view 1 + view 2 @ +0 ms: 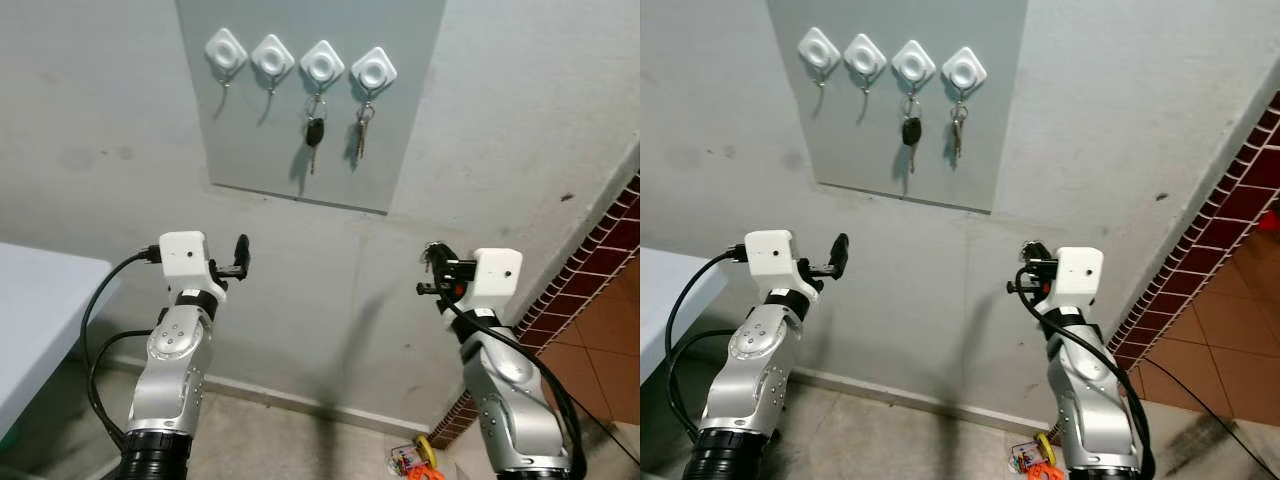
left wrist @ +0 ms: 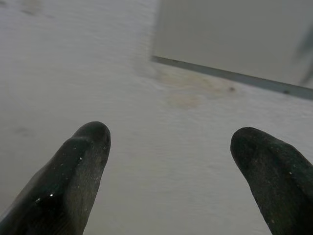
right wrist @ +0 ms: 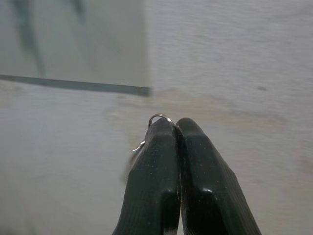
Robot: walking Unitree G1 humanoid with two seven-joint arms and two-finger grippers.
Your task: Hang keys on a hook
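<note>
Key ring [image 3: 160,117] pinched between right gripper's [image 3: 175,128] closed jaws.

- The right gripper [image 3: 176,128] has its two black fingers [image 3: 151,181] pressed flat together, with no gap between the tips.
- A thin silver key ring [image 3: 160,117] is pinched between those tips; its small loop arches just above the fingertips, and a short bit of wire sticks out at one side, beside one finger.
- Beyond the fingers is a pale grey wall [image 3: 254,63], blurred.
- A smoother grey panel [image 3: 73,44] is fixed on the wall, its dark lower edge and one corner in sight, well beyond the fingertips.
- Two faint dark streaks cross the panel, too blurred to identify.
</note>
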